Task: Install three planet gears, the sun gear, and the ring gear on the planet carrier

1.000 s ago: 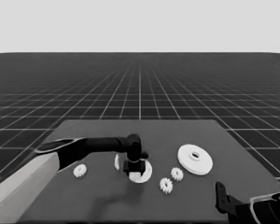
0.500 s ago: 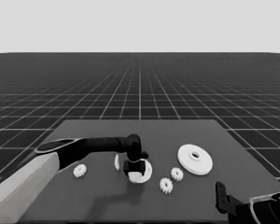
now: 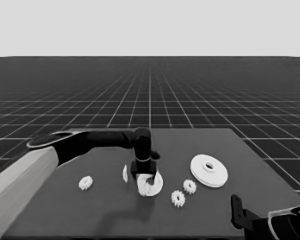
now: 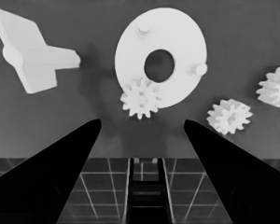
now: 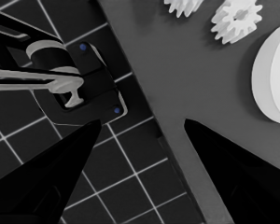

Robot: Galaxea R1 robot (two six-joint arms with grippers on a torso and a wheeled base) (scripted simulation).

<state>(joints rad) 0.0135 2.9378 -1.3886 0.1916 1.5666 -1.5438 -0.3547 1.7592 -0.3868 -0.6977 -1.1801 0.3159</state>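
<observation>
The left gripper [image 3: 149, 181] hangs over the middle of the dark table [image 3: 90, 210], directly above the smaller round part [image 4: 161, 58] — a flat white disc with a dark round centre hole and short pegs standing on its face. In the left wrist view its two black fingers [image 4: 60, 163] stand wide apart with nothing between them. One small white toothed gear [image 4: 141, 98] sits on the rim of that disc, on one of its pegs; two other pegs are bare.

A thin white piece [image 4: 30, 58] lies just to the left of the smaller round part. Two more small toothed gears, the nearer gear [image 3: 178, 198] and the farther gear [image 3: 189, 186], lie close together on the table to the right of the disc, apart from it. A fourth gear [image 3: 85, 183] lies alone well to the left. The larger round part [image 3: 209, 170] — a thick white disc with a raised middle and small dark hole — rests flat toward the right of the table, apart from everything else.

The right gripper [image 5: 140, 154] waits at the near right corner, its fingers spread and empty.
</observation>
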